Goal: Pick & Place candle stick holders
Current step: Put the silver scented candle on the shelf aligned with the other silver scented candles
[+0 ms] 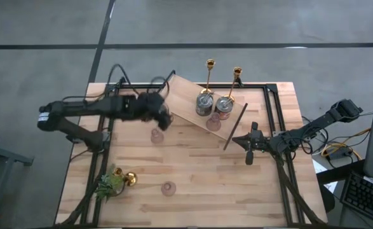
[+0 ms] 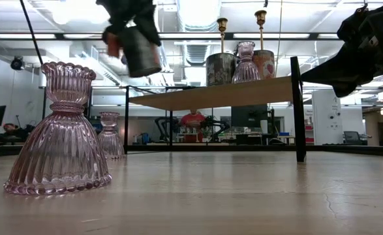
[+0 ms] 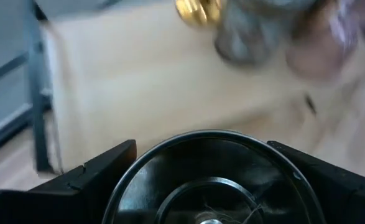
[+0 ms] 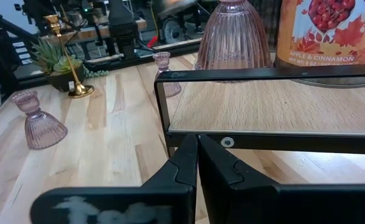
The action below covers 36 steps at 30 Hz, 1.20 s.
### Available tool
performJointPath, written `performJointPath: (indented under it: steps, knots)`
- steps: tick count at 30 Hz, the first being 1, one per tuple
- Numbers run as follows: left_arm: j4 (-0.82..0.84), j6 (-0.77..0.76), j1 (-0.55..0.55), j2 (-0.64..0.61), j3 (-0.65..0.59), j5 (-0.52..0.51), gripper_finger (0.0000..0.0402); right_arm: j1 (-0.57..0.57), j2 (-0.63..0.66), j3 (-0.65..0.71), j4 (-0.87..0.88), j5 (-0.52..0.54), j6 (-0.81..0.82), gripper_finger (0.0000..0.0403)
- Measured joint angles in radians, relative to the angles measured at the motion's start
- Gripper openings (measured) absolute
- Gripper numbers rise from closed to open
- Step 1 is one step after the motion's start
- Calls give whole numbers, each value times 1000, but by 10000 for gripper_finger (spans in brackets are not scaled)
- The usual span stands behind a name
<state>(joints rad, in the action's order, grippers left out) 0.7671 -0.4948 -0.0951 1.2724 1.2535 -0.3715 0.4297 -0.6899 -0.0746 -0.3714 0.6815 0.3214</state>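
Observation:
My left gripper (image 1: 162, 117) is shut on a squat silvery round holder (image 2: 142, 51), held in the air left of the raised wooden shelf (image 1: 189, 102). On the shelf stand two gold candlesticks (image 1: 210, 65) (image 1: 237, 74), two silvery round holders (image 1: 204, 105) (image 1: 224, 105) and a pink glass cup (image 1: 215, 121). Two pink cups (image 1: 156, 135) (image 1: 168, 187) stand on their wide bases on the table. A third gold candlestick (image 1: 128, 179) stands by the plant. My right gripper (image 1: 250, 151) is shut and empty, right of the shelf. My left gripper pinches the silvery holder by its round outer wall (image 3: 138, 180), one finger (image 3: 101, 168) on each side of it. The fingers come from the table's left, slanting down. The holder hangs below the gripper, a little tilted, clear of the table and above shelf height (image 2: 142, 51).
A small green leafy plant (image 1: 110, 184) stands at the near left. The shelf has a black metal frame with a post (image 2: 299, 111) and a dark edge bar (image 4: 269, 76) just ahead of my right gripper. Bare wood lies at the table's near middle (image 1: 224, 191).

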Motion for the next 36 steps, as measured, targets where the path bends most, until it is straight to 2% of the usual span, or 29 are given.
performJointPath:
  steps: [6,11,18,25,30,36]
  knots:
    - [-130,49,-186,11,42,107,346,0,0,0,0,0,0,8]
    - [-173,61,-275,74,90,158,346,0,0,0,0,0,0,8]
    - [-129,158,-291,238,240,177,346,0,0,0,0,0,0,8]
    - [-26,158,-310,384,417,158,346,0,0,0,0,0,0,8]
    - [38,155,-308,457,475,177,346,0,0,0,0,0,0,8]
    - [27,148,-309,495,486,182,346,0,0,0,0,0,0,8]
